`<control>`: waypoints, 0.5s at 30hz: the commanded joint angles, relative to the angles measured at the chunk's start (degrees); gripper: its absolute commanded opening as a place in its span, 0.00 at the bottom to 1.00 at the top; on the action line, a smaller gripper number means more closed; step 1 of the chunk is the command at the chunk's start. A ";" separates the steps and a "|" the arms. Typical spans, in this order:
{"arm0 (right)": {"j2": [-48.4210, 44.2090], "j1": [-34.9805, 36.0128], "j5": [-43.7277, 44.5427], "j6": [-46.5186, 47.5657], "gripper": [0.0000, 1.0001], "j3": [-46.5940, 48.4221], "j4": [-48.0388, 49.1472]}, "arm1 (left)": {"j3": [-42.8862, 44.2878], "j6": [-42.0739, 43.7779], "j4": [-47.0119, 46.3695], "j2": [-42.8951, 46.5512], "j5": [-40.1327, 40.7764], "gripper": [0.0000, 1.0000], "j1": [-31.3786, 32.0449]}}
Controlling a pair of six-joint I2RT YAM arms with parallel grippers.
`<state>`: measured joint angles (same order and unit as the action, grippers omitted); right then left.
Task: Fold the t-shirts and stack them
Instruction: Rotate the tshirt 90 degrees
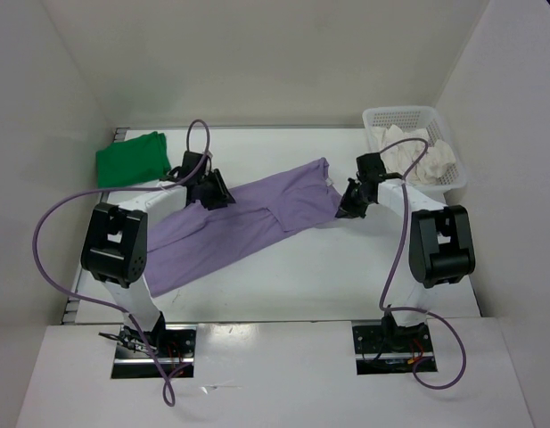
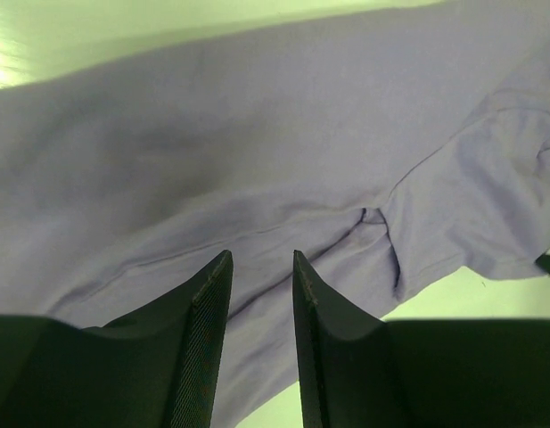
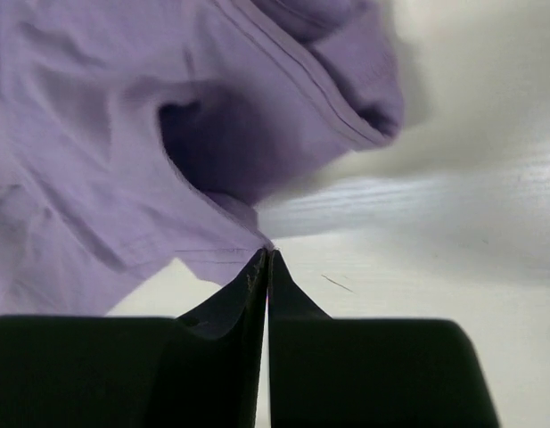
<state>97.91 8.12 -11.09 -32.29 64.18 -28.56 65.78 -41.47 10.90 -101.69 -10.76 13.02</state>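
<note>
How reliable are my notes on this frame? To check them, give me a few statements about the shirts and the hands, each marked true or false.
1. The purple t-shirt stretches diagonally across the table. True.
2. The green t-shirt sits in the basket. False: it lies at the table's far left corner, and the basket holds white cloth.
3. The right hand is shut on the purple t-shirt's edge. True.
4. The left hand is clamped fully shut. False: its fingers stand apart, with purple fabric showing between them.
</note>
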 commanded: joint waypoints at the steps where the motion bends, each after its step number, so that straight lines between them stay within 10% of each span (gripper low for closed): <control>1: -0.09 0.58 1.59 -0.23 0.04 -2.48 -1.77 | 1.99 2.10 0.88 2.37 -0.13 0.41 -1.41; 6: 0.44 0.58 4.59 -0.23 0.09 -2.48 -1.77 | 3.04 3.23 1.93 2.90 -0.13 0.41 -1.94; 10: -3.33 0.58 5.47 -0.23 0.37 1.46 -2.29 | 4.26 4.64 3.16 3.43 -0.13 0.43 -3.17; 15: -4.05 4.35 4.42 1.71 0.30 7.62 -3.61 | 6.28 6.84 5.79 4.48 0.39 0.46 -3.17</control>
<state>97.45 9.30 -6.68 -31.88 66.39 -31.94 69.06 -37.50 15.00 -100.16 -10.63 10.20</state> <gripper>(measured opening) 0.320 0.455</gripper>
